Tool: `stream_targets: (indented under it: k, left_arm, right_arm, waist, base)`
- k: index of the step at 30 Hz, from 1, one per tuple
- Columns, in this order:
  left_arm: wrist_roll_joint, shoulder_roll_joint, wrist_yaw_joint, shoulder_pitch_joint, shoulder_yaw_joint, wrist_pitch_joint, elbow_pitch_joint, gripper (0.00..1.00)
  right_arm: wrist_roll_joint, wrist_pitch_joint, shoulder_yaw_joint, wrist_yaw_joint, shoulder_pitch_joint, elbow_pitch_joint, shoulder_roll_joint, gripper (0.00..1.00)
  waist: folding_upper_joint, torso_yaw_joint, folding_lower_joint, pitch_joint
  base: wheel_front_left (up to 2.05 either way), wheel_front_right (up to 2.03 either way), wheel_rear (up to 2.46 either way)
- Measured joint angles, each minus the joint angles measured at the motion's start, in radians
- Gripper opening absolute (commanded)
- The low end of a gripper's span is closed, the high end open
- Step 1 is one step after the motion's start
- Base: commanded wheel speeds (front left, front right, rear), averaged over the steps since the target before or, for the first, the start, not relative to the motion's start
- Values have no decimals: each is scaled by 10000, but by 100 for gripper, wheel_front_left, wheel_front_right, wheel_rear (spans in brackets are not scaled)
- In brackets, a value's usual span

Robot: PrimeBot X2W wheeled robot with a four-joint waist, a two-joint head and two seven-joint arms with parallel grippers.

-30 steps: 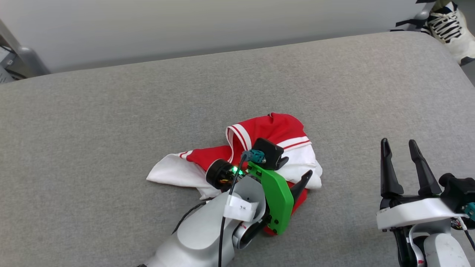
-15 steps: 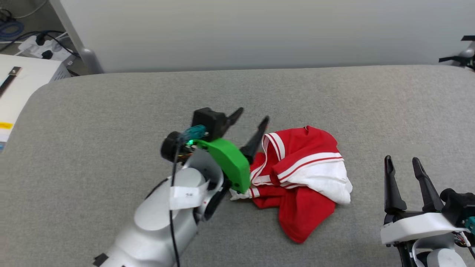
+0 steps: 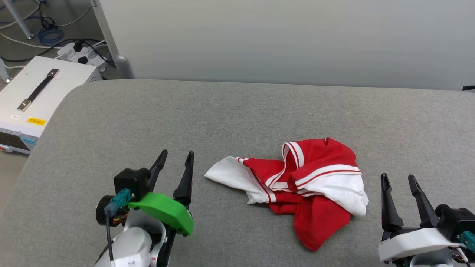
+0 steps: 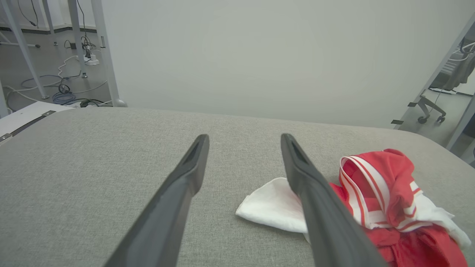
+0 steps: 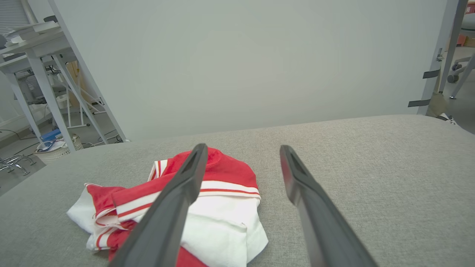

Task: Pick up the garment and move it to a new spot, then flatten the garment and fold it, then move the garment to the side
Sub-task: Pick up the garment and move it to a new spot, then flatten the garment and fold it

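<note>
The garment (image 3: 311,185), red with white sleeves and striped trim, lies crumpled on the grey padded table (image 3: 237,111), right of centre. One white sleeve sticks out to the left. My left gripper (image 3: 177,156) is open and empty at the lower left, well clear of the sleeve. In the left wrist view the garment (image 4: 374,200) sits beside the right finger of the left gripper (image 4: 243,139). My right gripper (image 3: 399,179) is open and empty at the lower right, just right of the garment. The right wrist view shows the garment (image 5: 207,207) ahead-left of the right gripper (image 5: 241,148).
A white box with a black handle (image 3: 37,96) stands off the table's left edge, with cables and a power strip (image 3: 79,52) on the floor behind it. A pale wall panel (image 3: 282,37) runs along the table's far edge.
My left gripper has drawn back to the lower left, open. The garment lies as it did, one white sleeve out to the left. The head camera has turned.
</note>
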Motion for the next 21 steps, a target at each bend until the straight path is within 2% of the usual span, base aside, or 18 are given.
stream_targets:
  k: [4, 9, 19, 21]
  left_arm:
    - [610, -437, -75, 1053, 965, 0, -696, 100]
    - [1814, -683, -401, 1658, 1396, 2, -880, 100]
    - [2660, -1338, -1133, 1850, 2439, 0, -934, 100]
    - [2794, -1469, -1271, 1849, 2587, 0, -920, 100]
  right_arm:
    - [-40, 0, 33, 0, 21, 12, 0, 100]
    - [-38, 0, 98, 0, 23, 54, 2, 100]
    - [-157, 48, 234, 0, 23, 142, 0, 100]
    - [-29, 598, 268, 0, 19, 247, -25, 100]
  waist:
    - [0, 63, 0, 25]
    - [0, 62, 0, 0]
    - [0, -10, 0, 144]
    - [0, -22, 0, 241]
  base:
    - [0, 0, 0]
    - [0, 0, 0]
    - [0, 0, 0]
    - [0, 0, 0]
